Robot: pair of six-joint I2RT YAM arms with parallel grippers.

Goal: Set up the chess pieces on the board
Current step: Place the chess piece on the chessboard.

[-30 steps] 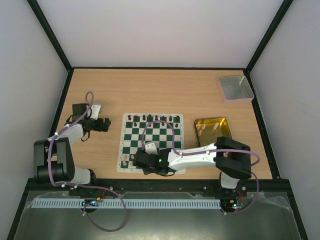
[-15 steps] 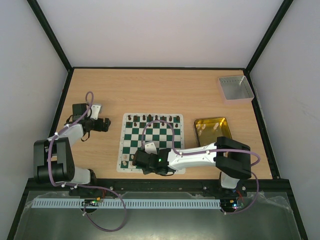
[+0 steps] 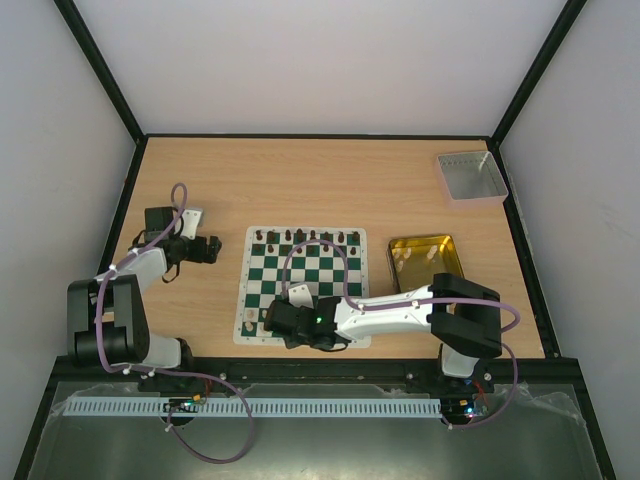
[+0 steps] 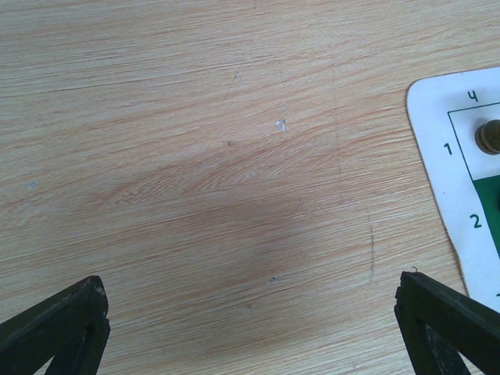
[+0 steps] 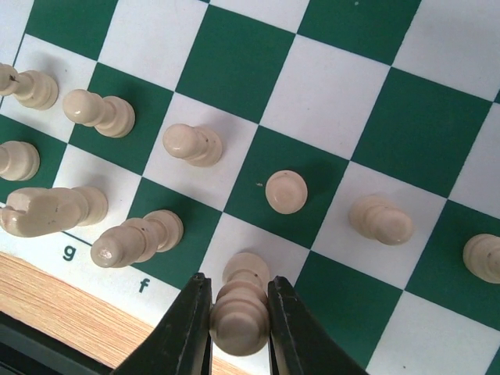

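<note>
A: Where's the cream piece (image 5: 238, 324)?
B: Pinched near its top in the right pincer (image 5: 240, 312), over the board's (image 5: 328, 86) edge row by "f". Likely light, hard, slick, so hold it at the narrow neck. The left pincer (image 4: 250, 328) gapes wide, empty, above the tabletop (image 4: 195, 156).

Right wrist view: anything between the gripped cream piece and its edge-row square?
Nothing visible. The right gripper is shut on the cream piece directly over the white edge square beside the f label. Its neighbour on f and the pawn ahead both stand apart from it. Whether it already touches the board is unclear.
</note>
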